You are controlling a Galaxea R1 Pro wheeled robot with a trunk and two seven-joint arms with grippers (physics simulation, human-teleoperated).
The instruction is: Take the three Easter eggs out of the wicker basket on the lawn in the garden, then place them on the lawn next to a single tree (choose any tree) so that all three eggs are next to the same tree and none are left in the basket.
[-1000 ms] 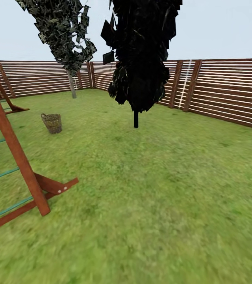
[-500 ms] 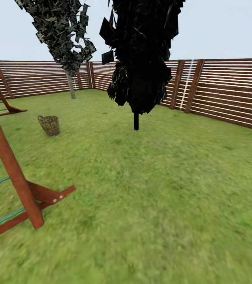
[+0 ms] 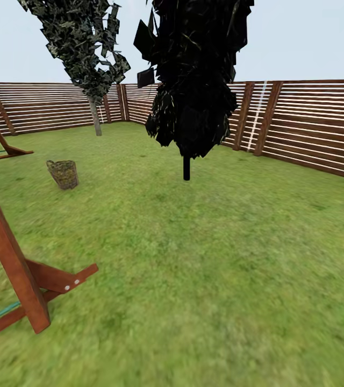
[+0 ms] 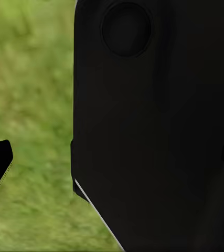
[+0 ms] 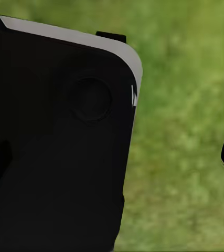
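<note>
- Mottled green lawn (image 3: 204, 258) is bounded at the back by a slatted brown fence (image 3: 312, 123).
- The wicker basket (image 3: 63, 173) is seen standing upright on the grass at far left; its contents cannot be made out.
- Behind it, near the fence, the pale-trunked tree (image 3: 94, 115) is placed; a black-trunked tree (image 3: 186, 167) stands centrally.
- A wooden climbing frame (image 3: 16, 269) is seen at the near left.
- Both grippers are seen to be open in the wrist views.
</note>
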